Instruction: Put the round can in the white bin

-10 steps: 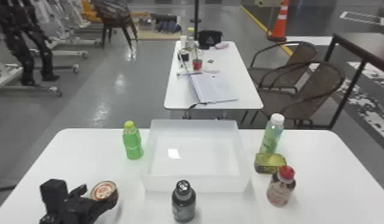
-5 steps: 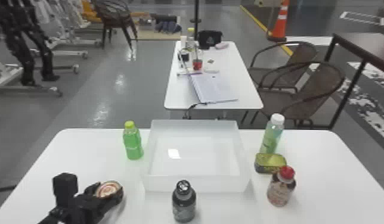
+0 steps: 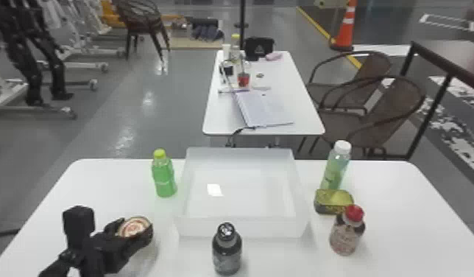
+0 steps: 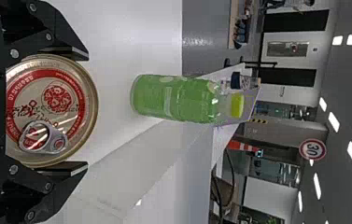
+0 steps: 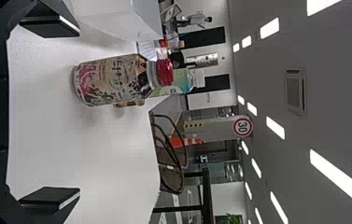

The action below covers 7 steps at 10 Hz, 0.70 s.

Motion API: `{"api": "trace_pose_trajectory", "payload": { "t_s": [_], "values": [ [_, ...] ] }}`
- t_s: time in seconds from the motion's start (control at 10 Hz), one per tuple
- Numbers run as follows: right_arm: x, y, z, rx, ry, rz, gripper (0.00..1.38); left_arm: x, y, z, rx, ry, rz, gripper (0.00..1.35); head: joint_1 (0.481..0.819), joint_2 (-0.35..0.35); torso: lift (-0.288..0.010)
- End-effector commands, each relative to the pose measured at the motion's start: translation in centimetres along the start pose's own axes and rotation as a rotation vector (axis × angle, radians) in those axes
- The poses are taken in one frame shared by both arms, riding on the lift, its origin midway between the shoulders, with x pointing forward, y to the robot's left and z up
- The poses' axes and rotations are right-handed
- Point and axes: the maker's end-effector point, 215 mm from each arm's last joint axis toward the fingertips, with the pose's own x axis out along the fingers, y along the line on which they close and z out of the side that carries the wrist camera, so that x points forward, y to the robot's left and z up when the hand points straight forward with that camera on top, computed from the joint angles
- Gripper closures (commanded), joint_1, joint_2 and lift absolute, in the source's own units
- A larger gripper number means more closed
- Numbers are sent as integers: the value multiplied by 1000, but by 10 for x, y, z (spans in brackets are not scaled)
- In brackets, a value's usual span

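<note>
Head view: left gripper (image 3: 136, 229) over the left part of the bench (image 3: 195, 258), jaws clamped on the round can (image 3: 132, 225), one on either side. The can sits outside the white bin (image 3: 243, 227), left of it (whether its base touches the bench, cannot tell). Left wrist view: pull-tab (image 4: 43, 139) and red-printed lid face the camera. Green bottle (image 3: 164, 179) upright beside the bin; dark bottle (image 3: 227, 254) just in front of it. Right wrist view: right gripper (image 5: 78, 112), jaws wide apart, red-capped bottle (image 5: 113, 79) seen beyond.
</note>
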Motion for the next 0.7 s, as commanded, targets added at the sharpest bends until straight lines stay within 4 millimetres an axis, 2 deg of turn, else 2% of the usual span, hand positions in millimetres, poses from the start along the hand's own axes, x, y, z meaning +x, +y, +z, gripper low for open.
{"api": "trace_pose_trajectory", "payload": {
  "t_s": [0.0, 0.1, 0.3, 0.5, 0.6],
  "values": [
    [0, 0, 0, 2, 1, -1, 96, -5, -2, 42, 20, -56, 6, 708, 549, 0, -100],
    [-1, 0, -2, 1, 3, -2, 98, -5, -6, 64, 22, -98, -2, 708, 549, 0, -100],
    [3, 1, 1, 2, -4, 1, 98, 15, -44, 105, -33, -162, -95, 708, 549, 0, -100],
    [10, 4, 6, 4, -17, 7, 98, 36, -79, 132, -17, -174, -199, 708, 549, 0, -100],
    [10, 5, 6, 5, -17, 6, 98, 46, -95, 138, -17, -175, -243, 708, 549, 0, -100]
  ]
}}
